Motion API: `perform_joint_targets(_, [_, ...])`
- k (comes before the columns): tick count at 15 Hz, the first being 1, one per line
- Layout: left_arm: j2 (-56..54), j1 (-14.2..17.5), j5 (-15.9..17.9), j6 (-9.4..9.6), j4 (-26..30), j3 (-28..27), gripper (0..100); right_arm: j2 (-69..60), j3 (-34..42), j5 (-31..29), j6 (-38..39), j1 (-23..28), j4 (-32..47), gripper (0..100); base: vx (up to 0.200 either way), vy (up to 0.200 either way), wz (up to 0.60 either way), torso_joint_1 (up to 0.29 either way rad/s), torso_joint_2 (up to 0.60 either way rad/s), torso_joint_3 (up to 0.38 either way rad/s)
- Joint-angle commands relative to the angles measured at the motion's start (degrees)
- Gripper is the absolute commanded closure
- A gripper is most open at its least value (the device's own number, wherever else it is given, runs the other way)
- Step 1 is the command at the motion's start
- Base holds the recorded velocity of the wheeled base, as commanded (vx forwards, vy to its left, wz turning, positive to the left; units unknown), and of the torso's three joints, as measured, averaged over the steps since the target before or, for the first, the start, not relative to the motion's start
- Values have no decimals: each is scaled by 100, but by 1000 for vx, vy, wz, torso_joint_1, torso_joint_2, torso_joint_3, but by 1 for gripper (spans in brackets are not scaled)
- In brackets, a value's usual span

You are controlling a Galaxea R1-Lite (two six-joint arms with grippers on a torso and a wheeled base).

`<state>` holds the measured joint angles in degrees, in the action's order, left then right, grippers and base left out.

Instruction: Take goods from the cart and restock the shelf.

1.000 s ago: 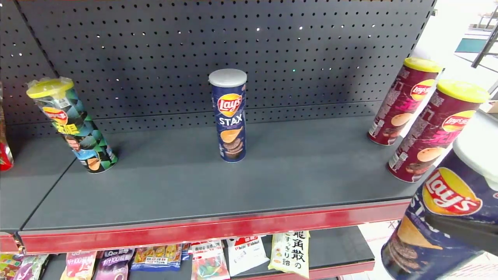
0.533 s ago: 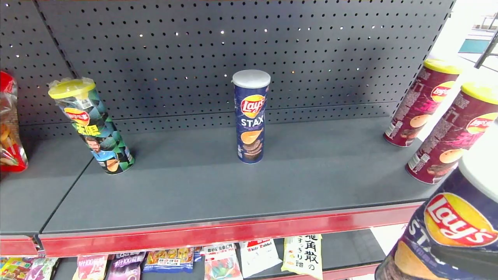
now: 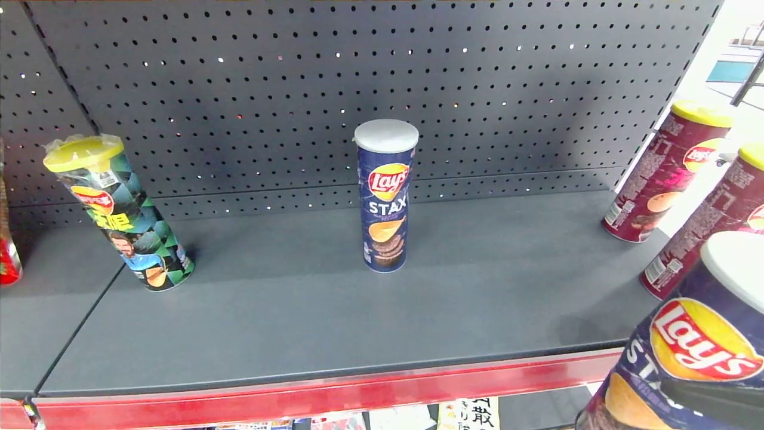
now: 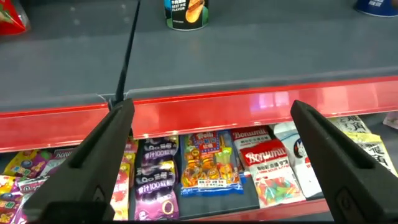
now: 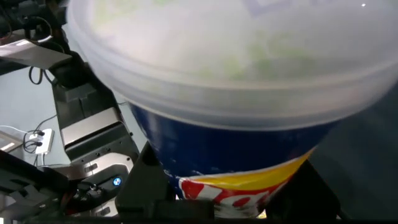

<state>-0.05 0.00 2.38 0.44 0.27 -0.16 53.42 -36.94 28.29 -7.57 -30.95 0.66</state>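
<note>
the right hand [image 5: 233, 196] is clamped around a dark blue cylindrical chip can with a white plastic lid [image 3: 686, 334], held tilted off the front right corner of the grey metal shelf [image 3: 334, 322]. a matching blue can [image 3: 385, 197] stands upright mid-shelf near the perforated back panel [image 3: 298, 89], with a green-patterned yellow-lidded can [image 3: 119, 215] to its left and two maroon cans [image 3: 662, 173] to its right. the left hand [image 4: 211, 106] is spread wide and empty before the shelf's red front edge [image 3: 334, 391], with snack bags [image 4: 211, 168] on the lower shelf beyond.

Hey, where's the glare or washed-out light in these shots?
Head view: the room past the right end of the shelf is blown out white; the red shelf edge carries a glossy streak. Left wrist view: that edge glints too. Right wrist view: the lid of the held can glows pale.
</note>
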Motion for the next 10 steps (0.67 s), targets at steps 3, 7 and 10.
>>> perform_joint_targets(3, [5,0,0,-9,0,-2,0,-25,2,1,28,1,4,100,0,0,0,0,0,0])
perform_joint_targets(7, [14,-9,0,0,0,-2,0,-104,134,-17,28,10,4,100,0,0,0,0,0,0])
perform_joint_targets(10, [102,-9,52,141,-123,-301,0,-130,187,-35,28,10,4,100,0,0,0,0,0,0])
